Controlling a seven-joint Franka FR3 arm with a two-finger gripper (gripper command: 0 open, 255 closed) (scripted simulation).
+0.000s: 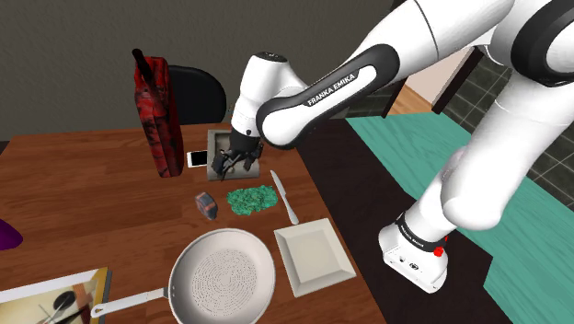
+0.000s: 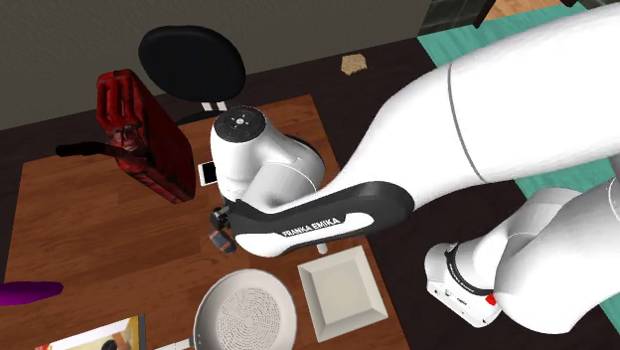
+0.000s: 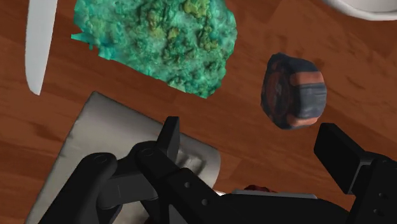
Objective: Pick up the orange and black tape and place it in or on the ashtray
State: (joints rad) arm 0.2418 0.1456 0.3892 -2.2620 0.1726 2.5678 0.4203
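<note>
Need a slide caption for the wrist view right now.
Open gripper above the wooden table, the orange and dark tape lying unheld beside a green lump.

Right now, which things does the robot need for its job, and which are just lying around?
For the job: tape, ashtray, gripper.
Just lying about: knife, green lump, frying pan, square plate, phone, red jerry can.

A brown wooden table [image 1: 83, 175] is seen before a dim grey wall [image 1: 83, 46]. A black round-backed chair [image 1: 198, 92] is set at the table's far edge. Past the edge nearest the stand, dark floor [image 1: 342, 152] is partly covered by a teal rug [image 1: 405, 161].
</note>
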